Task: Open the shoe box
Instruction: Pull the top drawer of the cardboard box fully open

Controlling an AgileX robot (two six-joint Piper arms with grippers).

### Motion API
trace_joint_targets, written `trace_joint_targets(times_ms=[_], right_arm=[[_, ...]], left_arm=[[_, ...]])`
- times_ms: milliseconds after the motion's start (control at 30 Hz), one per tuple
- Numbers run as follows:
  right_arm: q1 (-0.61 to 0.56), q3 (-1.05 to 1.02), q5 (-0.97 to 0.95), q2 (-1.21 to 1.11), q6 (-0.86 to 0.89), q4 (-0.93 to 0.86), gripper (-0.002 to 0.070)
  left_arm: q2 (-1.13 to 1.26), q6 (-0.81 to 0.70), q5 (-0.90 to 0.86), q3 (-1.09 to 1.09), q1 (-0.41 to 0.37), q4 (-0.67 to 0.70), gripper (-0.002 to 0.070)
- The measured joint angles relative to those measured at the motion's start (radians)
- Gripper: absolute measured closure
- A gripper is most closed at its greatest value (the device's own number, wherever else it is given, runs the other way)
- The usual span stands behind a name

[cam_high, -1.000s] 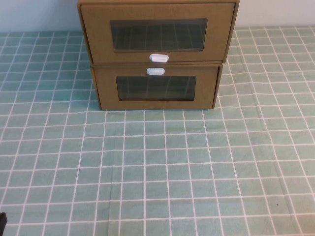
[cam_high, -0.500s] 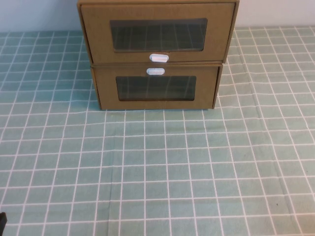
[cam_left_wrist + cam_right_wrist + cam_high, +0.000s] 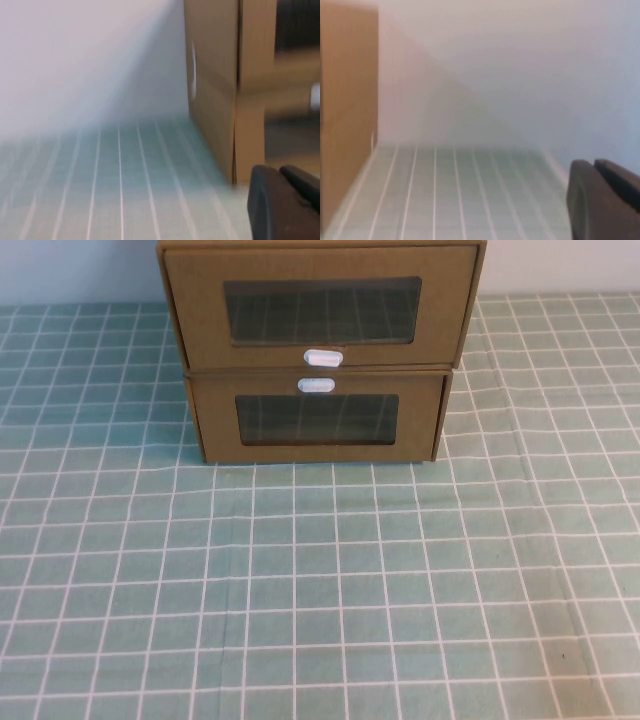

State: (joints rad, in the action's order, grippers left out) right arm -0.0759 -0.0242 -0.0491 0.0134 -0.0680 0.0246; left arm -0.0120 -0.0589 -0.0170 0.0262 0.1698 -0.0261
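Your left gripper (image 3: 281,176) has its fingers pressed together on nothing. It sits low over the green-and-white checked tabletop (image 3: 320,580), with a corner of the boxes close ahead of it. Your right gripper (image 3: 596,170) is likewise closed and empty, low over the tabletop, with a side of the boxes at the edge of its view. Neither shows in the high view.

One thing has changed: a dark sliver at the near left corner of the high view a moment ago is gone. I judge that your left arm has started to move.

The task's things sit untouched at the far middle. The upper brown cardboard drawer box (image 3: 320,305) is stacked on the lower brown cardboard drawer box (image 3: 318,420). Each has a dark window and a white pull tab (image 3: 323,358), and both are fully shut. Opening has not begun.
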Motion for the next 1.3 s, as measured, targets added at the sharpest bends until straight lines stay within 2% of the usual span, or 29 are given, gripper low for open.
trace_joint_targets(times_ms=[167,267,500,633,767,900,967,1133,1300], right_arm=[[0.0,0.0,-0.45,0.0,0.0,0.0,0.0689],[0.0,0.0,-0.692,0.0,0.0,0.0,0.0689],[0.0,0.0,-1.009,0.001,0.0,0.0,0.0689],[0.0,0.005,-1.11,0.002,0.105,0.0,0.0689],[0.0,0.102,-1.085,0.002,0.249,-0.001,0.0689],[0.0,0.304,-0.878,0.002,0.274,-0.009,0.0689],[0.0,0.396,-0.763,0.002,0.274,-0.013,0.0689],[0.0,0.565,-0.668,-0.079,0.274,-0.007,0.0689],[0.0,0.75,-0.359,-0.255,0.274,0.031,0.0689]], left_arm=[[0.0,0.118,0.39,0.0,0.0,0.0,0.068],[0.0,0.151,0.554,0.0,0.0,0.0,0.068],[-0.001,0.169,0.721,0.0,0.0,0.01,0.068],[-0.002,0.285,0.803,-0.009,0.0,0.059,0.068],[-0.002,0.358,0.763,-0.108,0.0,0.097,0.068],[0.019,0.372,0.612,-0.322,0.0,0.104,0.068],[0.074,0.368,0.562,-0.423,0.0,0.104,0.068],[0.291,0.345,0.441,-0.682,0.0,0.058,0.068],[0.531,0.345,0.188,-0.939,0.0,0.026,0.068]])
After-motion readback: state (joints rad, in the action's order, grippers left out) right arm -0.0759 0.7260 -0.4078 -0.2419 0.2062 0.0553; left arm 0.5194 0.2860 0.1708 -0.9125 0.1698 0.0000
